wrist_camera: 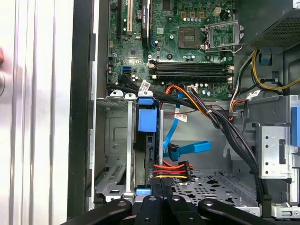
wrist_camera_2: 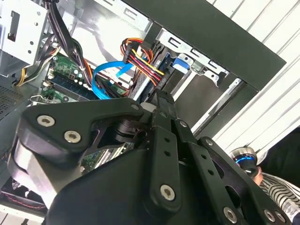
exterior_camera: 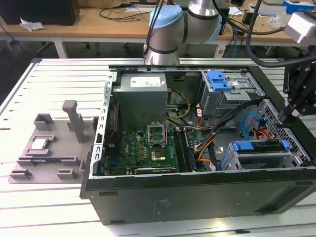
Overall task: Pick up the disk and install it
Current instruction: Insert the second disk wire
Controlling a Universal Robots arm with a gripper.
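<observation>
The disk point(exterior_camera: 259, 147) sits on edge in the lower drive cage at the front corner of the open computer case, on the exterior view's right. Its blue rail tab shows in both wrist views point(wrist_camera: 146, 121) point(wrist_camera_2: 181, 63). My gripper point(exterior_camera: 285, 117) hangs over the case's edge on the exterior view's right, beside that cage. Its black fingers point(wrist_camera: 159, 183) are drawn together with nothing between them, close to the red, yellow and black power plug point(wrist_camera: 174, 169). From the second wrist view, the fingers point(wrist_camera_2: 161, 105) point toward the cage.
A bare blue bracket point(exterior_camera: 218, 80) lies on the upper metal cage. The motherboard point(exterior_camera: 148, 148), blue data cables point(wrist_camera: 187, 149) and black wire bundles fill the case. A grey fixture point(exterior_camera: 54, 148) with a small square chip point(exterior_camera: 39, 144) stands at the exterior view's left. A striped sleeve point(wrist_camera_2: 276, 185) is nearby.
</observation>
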